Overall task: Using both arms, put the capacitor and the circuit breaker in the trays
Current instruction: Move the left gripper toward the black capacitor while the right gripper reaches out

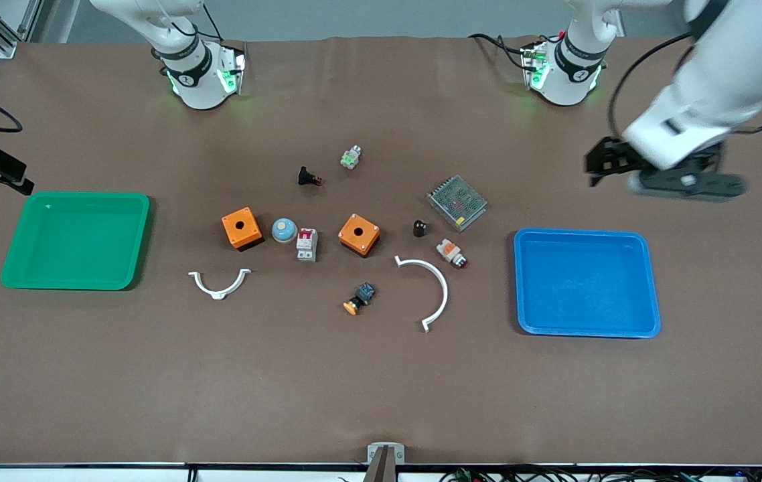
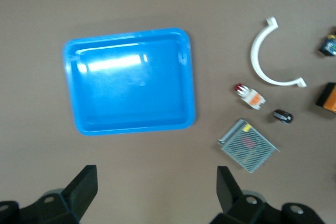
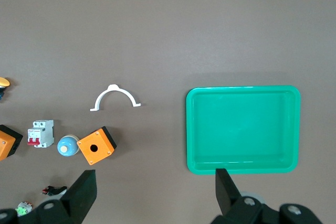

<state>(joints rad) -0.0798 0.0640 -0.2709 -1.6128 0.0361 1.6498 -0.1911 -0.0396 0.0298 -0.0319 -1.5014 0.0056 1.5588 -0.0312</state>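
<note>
The capacitor [image 1: 420,228], a tiny black cylinder, stands on the table between an orange box and the blue tray [image 1: 585,281]; it also shows in the left wrist view [image 2: 282,116]. The circuit breaker [image 1: 307,244], white-grey with red toggles, lies between the two orange boxes and shows in the right wrist view [image 3: 41,133]. My left gripper [image 1: 600,163] is open and empty, up in the air over bare table beside the blue tray [image 2: 131,80]. My right gripper [image 3: 156,190] is open and empty, high over the table between the green tray [image 3: 242,129] and an orange box [image 3: 94,146]; the front view shows it at its left edge.
Green tray [image 1: 76,239] at the right arm's end. Two orange boxes [image 1: 242,227] [image 1: 359,234], a blue dome [image 1: 284,229], two white arcs [image 1: 219,284] [image 1: 434,288], a mesh-topped unit [image 1: 457,202], a white-and-orange button [image 1: 452,252], a black push-button [image 1: 309,177] and an orange-capped button [image 1: 359,298].
</note>
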